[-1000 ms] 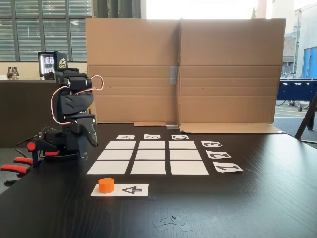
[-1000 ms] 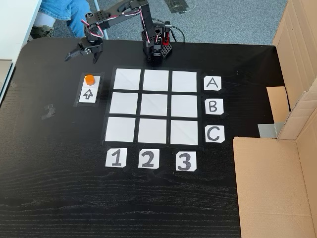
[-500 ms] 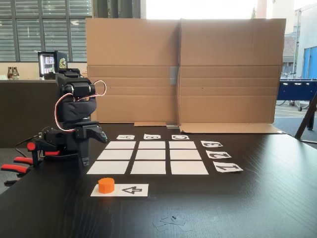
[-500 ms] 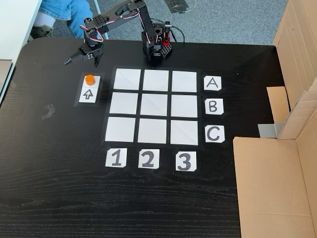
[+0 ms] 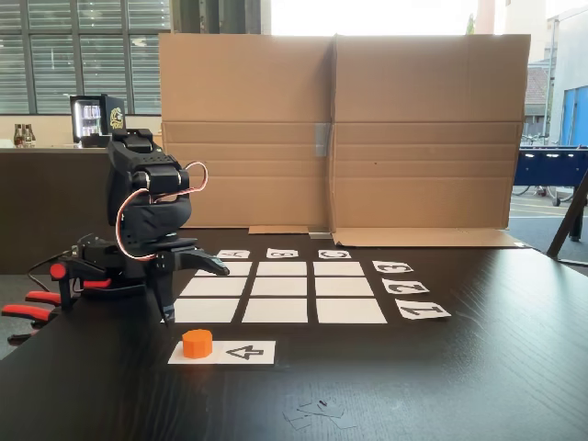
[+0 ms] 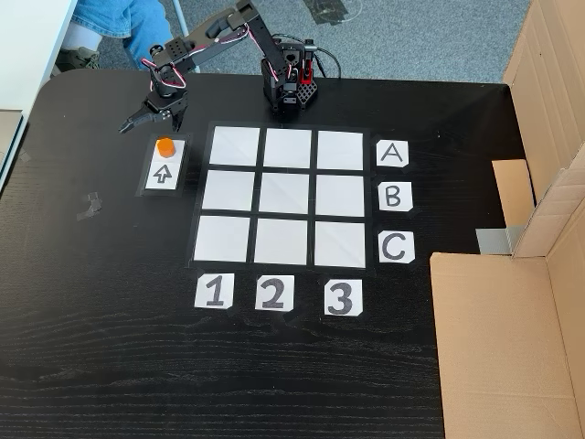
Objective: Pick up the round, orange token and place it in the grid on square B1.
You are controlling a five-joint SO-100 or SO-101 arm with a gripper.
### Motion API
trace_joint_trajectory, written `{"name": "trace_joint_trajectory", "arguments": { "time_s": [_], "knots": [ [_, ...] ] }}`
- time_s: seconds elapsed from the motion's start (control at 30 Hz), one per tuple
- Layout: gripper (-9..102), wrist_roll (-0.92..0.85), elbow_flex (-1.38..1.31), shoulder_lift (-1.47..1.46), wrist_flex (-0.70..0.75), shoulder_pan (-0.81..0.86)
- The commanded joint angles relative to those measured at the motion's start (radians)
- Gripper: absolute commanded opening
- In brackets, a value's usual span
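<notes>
On the dark desk (image 5: 478, 367), seen from the low fixed view facing the cardboard wall (image 5: 340, 129), the black arm's claw (image 5: 190, 285) hangs with its jaws spread apart and nothing between them, one finger (image 5: 213, 265) reaching out level toward the right of that view and the other pointing down. Just below and in front of the claw, clear of it, the token (image 5: 197, 343) stands on the near end of the arrow strip (image 5: 241, 352). To the right of the claw in this view lies the grid (image 5: 285, 292), with the letter labels (image 5: 406, 288) beyond its far side. From the fixed view looking down, the claw (image 6: 148, 122) sits open above the upper end of the arrow strip (image 6: 164, 174), and the token (image 6: 164, 145) rests just below it in the picture, not touching either finger. To the right of the claw and the strip in this view spreads the grid (image 6: 286, 196), bare of any piece; square B1 (image 6: 228, 191) is the middle rectangle of its left column, down and right of the claw. The arm's base (image 6: 289, 87) stands off to the claw's right, above the grid's top edge.
</notes>
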Motion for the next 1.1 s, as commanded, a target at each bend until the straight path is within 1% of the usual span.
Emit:
{"name": "trace_joint_trajectory", "arguments": {
  "time_s": [0.0,0.43,0.8,1.07],
  "knots": [
    [86,-0.035,-0.057,-0.009,0.006,0.018],
    [86,-0.133,-0.094,-0.069,0.008,0.006],
    [86,-0.158,-0.118,-0.110,0.009,-0.031],
    [89,-0.166,-0.112,-0.121,0.011,-0.066]
  ]
}}
